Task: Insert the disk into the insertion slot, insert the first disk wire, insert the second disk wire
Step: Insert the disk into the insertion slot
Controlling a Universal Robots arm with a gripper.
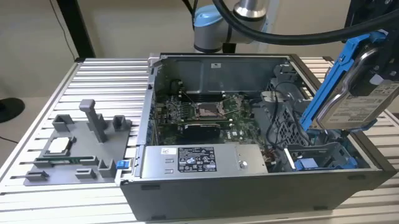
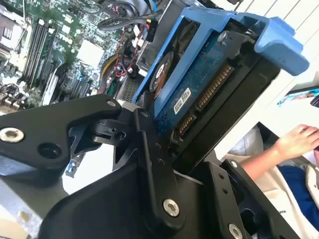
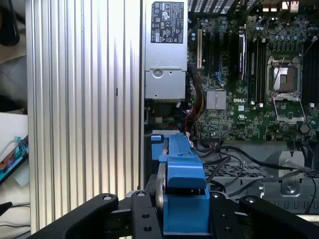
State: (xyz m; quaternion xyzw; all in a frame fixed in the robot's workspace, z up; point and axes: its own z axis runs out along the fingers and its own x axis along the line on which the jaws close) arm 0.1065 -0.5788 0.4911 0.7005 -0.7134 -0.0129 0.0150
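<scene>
1. The gripper (image 1: 379, 70) is cut off by the exterior view's right edge, so its hold on the disk (image 1: 349, 109) is partly out of frame.
2. The insertion slot (image 1: 319, 158), in the case's (image 1: 249, 198) front corner on the exterior view's right, is partly hidden by the case wall and the disk's blue frame.
3. In the first wrist view, the disk's near end sits behind black gripper links, so the contact points cannot be told.
4. A person's hand (image 2: 299, 142) is cut off by the picture's edge.
5. The arm (image 1: 212, 23) runs off the exterior view's top edge.

Bright even light; glare on alu table (image 3: 79, 124), PC case (image 1: 249, 196) dim inside
</scene>
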